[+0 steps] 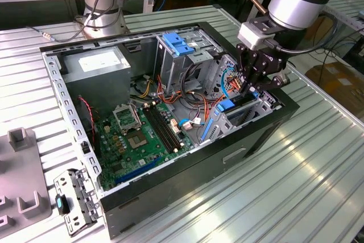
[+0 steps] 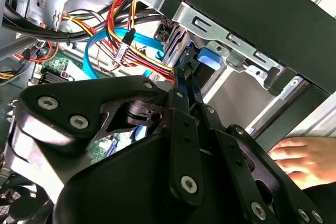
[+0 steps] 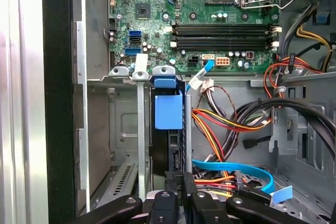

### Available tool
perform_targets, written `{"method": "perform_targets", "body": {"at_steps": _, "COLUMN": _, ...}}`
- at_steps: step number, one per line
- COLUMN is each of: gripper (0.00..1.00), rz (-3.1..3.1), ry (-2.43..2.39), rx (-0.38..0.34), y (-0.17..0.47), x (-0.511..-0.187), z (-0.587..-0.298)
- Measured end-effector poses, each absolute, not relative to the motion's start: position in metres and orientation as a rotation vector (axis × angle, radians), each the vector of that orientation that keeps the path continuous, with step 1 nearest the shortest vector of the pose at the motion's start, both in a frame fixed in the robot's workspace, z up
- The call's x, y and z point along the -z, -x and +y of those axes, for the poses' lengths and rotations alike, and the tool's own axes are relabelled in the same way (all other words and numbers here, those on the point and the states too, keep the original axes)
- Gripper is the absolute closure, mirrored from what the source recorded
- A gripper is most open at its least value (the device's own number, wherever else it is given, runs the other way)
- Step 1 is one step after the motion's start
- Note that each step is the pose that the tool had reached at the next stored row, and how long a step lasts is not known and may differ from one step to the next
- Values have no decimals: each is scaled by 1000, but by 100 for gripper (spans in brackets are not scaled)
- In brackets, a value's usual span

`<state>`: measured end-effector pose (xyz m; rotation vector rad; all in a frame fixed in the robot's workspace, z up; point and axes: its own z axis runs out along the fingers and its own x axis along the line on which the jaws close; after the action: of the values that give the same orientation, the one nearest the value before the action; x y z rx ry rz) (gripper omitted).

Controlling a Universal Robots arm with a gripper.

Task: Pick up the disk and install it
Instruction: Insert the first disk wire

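The disk (image 3: 168, 148) stands on edge inside the drive cage at the front corner of the open computer case (image 1: 187, 166). Its blue carrier bracket (image 3: 168, 109) faces the motherboard, and the blue end (image 2: 208, 57) also shows in the second wrist view. In the exterior view the disk's blue carrier (image 1: 226, 105) sits just below my gripper (image 1: 250, 88). My gripper (image 3: 182, 182) reaches down into the cage with its fingers (image 2: 181, 98) drawn close together on the disk's thin rear edge. Most of the disk's metal body is hidden by the cage walls.
Bundled orange, yellow and light-blue cables (image 3: 231, 124) crowd the space beside the cage. The motherboard (image 1: 136, 135), grey power supply (image 1: 99, 64) and light-blue ribbed latch (image 1: 179, 44) lie deeper in the case. A person's hand (image 2: 299, 158) rests outside the case. Grey fixtures (image 1: 23, 169) stand at the exterior view's left.
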<state>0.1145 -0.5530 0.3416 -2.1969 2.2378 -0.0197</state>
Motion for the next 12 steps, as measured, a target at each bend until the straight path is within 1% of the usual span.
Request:
{"method": "perform_targets", "body": {"at_steps": 5, "gripper": 84, "rz": 2238, "ry": 2196, "rx": 19, "y": -114, "x": -341, "z": -553}}
{"method": "perform_targets", "body": {"at_steps": 7, "gripper": 82, "rz": 2237, "ry": 2197, "rx": 19, "y": -114, "x": -342, "z": -553}}
{"method": "perform_targets", "body": {"at_steps": 8, "gripper": 76, "rz": 2238, "ry": 2197, "rx": 19, "y": -114, "x": -343, "z": -553}}
{"method": "perform_targets", "body": {"at_steps": 12, "gripper": 76, "rz": 2238, "ry": 2197, "rx": 20, "y": -114, "x": -348, "z": -553}}
